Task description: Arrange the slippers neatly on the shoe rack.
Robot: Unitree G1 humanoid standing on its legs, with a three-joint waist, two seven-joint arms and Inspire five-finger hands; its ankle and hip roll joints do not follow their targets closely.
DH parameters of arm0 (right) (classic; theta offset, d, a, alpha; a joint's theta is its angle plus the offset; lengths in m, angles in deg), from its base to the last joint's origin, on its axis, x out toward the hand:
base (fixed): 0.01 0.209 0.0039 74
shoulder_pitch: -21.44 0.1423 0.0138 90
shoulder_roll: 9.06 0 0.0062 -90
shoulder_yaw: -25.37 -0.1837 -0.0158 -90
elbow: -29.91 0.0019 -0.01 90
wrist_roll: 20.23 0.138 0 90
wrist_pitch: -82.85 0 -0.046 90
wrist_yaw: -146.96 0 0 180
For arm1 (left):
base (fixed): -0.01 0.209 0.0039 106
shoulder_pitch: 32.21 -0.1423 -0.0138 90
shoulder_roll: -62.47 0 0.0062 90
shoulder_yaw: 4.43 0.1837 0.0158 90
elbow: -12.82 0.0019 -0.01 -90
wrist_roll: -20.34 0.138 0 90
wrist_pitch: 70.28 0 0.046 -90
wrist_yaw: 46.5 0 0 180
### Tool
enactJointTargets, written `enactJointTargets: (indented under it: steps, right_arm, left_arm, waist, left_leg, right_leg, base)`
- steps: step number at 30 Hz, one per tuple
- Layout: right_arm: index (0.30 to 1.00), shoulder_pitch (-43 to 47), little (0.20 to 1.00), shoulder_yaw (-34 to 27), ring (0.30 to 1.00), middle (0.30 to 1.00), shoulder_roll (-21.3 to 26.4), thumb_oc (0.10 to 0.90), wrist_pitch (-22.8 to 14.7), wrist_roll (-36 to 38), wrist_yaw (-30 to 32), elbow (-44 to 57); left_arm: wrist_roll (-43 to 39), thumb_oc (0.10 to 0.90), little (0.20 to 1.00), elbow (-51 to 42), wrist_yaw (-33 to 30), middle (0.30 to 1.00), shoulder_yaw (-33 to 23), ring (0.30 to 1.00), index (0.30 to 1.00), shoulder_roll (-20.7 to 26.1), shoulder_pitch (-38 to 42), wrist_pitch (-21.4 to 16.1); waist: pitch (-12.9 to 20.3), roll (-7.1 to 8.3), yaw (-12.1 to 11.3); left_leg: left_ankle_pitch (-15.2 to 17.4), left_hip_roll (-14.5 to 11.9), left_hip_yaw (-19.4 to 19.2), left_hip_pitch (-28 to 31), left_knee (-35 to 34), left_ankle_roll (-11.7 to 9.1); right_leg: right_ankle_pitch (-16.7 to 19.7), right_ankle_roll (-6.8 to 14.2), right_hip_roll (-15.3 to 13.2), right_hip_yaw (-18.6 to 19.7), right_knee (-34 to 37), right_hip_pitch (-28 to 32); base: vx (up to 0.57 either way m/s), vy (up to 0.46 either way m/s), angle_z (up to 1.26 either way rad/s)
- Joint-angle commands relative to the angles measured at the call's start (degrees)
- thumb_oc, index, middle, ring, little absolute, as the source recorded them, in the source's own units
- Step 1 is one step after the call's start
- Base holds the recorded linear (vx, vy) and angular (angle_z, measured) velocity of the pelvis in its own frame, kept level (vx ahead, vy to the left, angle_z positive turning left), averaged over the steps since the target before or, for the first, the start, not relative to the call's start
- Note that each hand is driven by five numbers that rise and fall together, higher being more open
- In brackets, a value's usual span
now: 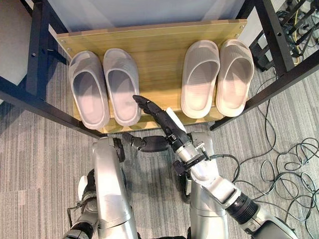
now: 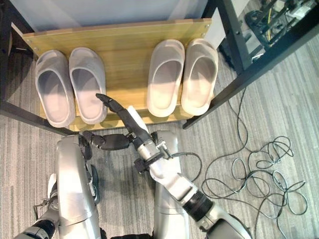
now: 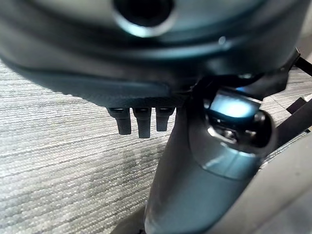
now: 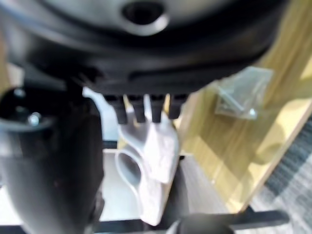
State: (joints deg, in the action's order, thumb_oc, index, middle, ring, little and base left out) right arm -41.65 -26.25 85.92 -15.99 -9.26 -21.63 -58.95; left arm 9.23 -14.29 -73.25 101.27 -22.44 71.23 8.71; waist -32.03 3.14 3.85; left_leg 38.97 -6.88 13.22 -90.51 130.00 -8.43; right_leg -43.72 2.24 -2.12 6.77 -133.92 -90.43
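Wooden and pale, the shoe rack's shelf (image 1: 149, 45) carries four slippers in two pairs, and it serves as the landmark for everything else. Toward the shelf's left end lie the grey pair: the outer grey slipper (image 1: 88, 88) and the inner grey slipper (image 1: 121, 85), side by side and touching, toes toward the back edge. Toward the right end lie the cream pair, the inner cream slipper (image 1: 200, 78) and the outer cream slipper (image 1: 235, 76), also touching, their heels reaching the shelf's front edge. A bare strip of wood separates the pairs. The right hand (image 1: 158, 118) reaches over the front edge at that gap, fingers stretched straight and holding nothing, its tips just beside the heel of the inner grey slipper. The left hand (image 1: 149, 143) sits below the shelf's front edge over the grey carpet (image 1: 45, 164), its fingers relaxed and empty as far as its wrist view lets me judge. The arranging looks nearly finished. If a last nudge is intended, I would push gently with flat fingers against the grey heel, straight toward the back edge, so the pair stays parallel; a sideways shove could twist it against its mate or skew the row.
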Motion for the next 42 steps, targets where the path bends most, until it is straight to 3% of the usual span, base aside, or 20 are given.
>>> enactJointTargets:
  steps: [1, 16, 22, 29, 35, 37, 41, 42]
  right_arm:
    - [0.900, 4.1, 0.900, 2.3, 0.900, 0.900, -2.9, 0.800, -3.4, 3.1, -2.7, 8.7]
    - [0.900, 7.1, 0.900, 1.2, 0.900, 0.900, -3.3, 0.800, -4.0, 0.0, -1.2, 7.9]
    - [0.900, 2.2, 0.900, -8.7, 0.900, 0.900, 1.7, 0.800, -4.7, -24.0, 9.2, 15.6]
    - [0.900, -3.0, 0.900, -11.6, 0.900, 0.900, 4.8, 0.800, -5.9, -30.2, 8.0, 24.3]
    - [0.900, -7.4, 0.900, -14.3, 0.900, 0.900, 8.7, 0.800, -7.5, -32.9, 6.7, 28.6]
    - [0.900, -8.8, 0.900, -16.3, 0.900, 0.900, 10.5, 0.800, -8.4, -32.8, 7.0, 29.1]
    - [0.900, -11.5, 0.900, -18.1, 0.900, 0.900, 10.7, 0.800, -9.6, -29.1, 5.5, 29.0]
    - [0.900, -13.8, 0.900, -18.6, 0.900, 0.900, 10.9, 0.800, -10.0, -27.9, 5.1, 28.7]
  left_arm:
    - [0.2, 0.800, 0.900, 0.0, 0.0, 0.900, 4.9, 0.900, 0.900, -2.3, -0.7, -1.5]
    - [-0.4, 0.800, 0.900, 0.0, 0.5, 0.900, 4.6, 0.900, 0.900, -2.2, -1.3, -1.8]
    - [0.7, 0.800, 0.900, -0.8, -0.3, 0.900, 2.9, 0.900, 0.900, -3.0, -2.6, -2.4]
    - [2.9, 0.800, 0.900, -2.7, -0.4, 0.900, 1.7, 0.900, 0.900, -2.3, -3.0, -3.1]
    - [3.1, 0.800, 0.900, -3.1, 0.3, 0.900, -0.7, 0.900, 0.900, -1.8, -1.1, -3.9]
    - [1.3, 0.800, 0.900, -7.2, 1.5, 0.900, -2.2, 0.900, 0.900, -0.6, 0.6, -6.0]
    - [0.5, 0.800, 0.900, -12.9, 2.6, 0.900, -2.8, 0.900, 0.900, 1.2, 0.4, -7.6]
    - [0.2, 0.800, 0.900, -13.3, 3.0, 0.900, -3.1, 0.900, 0.900, 1.1, -0.6, -7.8]
  waist:
    - [2.2, -0.82, -3.9]
    - [2.2, -1.33, -4.2]
    - [2.2, -1.27, -3.5]
    - [2.2, -0.46, -3.1]
    - [2.2, 0.06, -2.9]
    - [2.2, 0.55, -3.4]
    - [2.8, 0.49, -4.1]
    - [4.9, 0.21, -4.0]
  left_leg:
    - [1.9, 4.7, 0.6, 0.6, -4.2, 5.6]
    - [1.7, 4.7, 0.7, 0.6, -4.2, 5.5]
    - [1.6, 4.8, 0.8, 0.6, -4.3, 6.1]
    - [1.0, 5.0, 0.3, 0.6, -5.3, 6.0]
    - [-1.0, 4.5, -1.3, 0.6, -10.5, 5.9]
    - [-2.8, 3.6, -3.0, 0.6, -16.7, 5.9]
    - [-5.7, 3.5, -3.3, 0.6, -22.5, 5.9]
    - [-6.7, 3.3, -3.2, 0.6, -24.9, 6.1]
  right_leg:
    - [1.3, -6.2, -2.0, 2.1, 5.1, 0.5]
    - [1.4, -6.0, -1.8, 2.2, 4.8, 0.5]
    - [1.0, -6.0, -2.0, 2.3, 4.9, 0.5]
    - [1.1, -6.1, -1.7, 2.4, 5.1, 0.5]
    - [2.3, -6.5, -2.1, 1.9, 9.1, 0.5]
    - [4.2, -6.6, -2.4, 1.0, 14.8, 0.5]
    - [6.8, -6.0, -3.0, -0.5, 20.8, 1.1]
    - [7.3, -5.6, -3.4, -0.9, 23.2, 1.4]
  base:
    - [0.00, 0.000, 0.00]
    - [0.00, 0.000, 0.00]
    - [0.00, 0.000, 0.00]
    - [0.00, 0.000, 0.00]
    - [0.00, 0.000, 0.00]
    - [-0.05, 0.018, 0.00]
    - [-0.06, 0.033, -0.08]
    - [0.12, 0.068, 0.12]
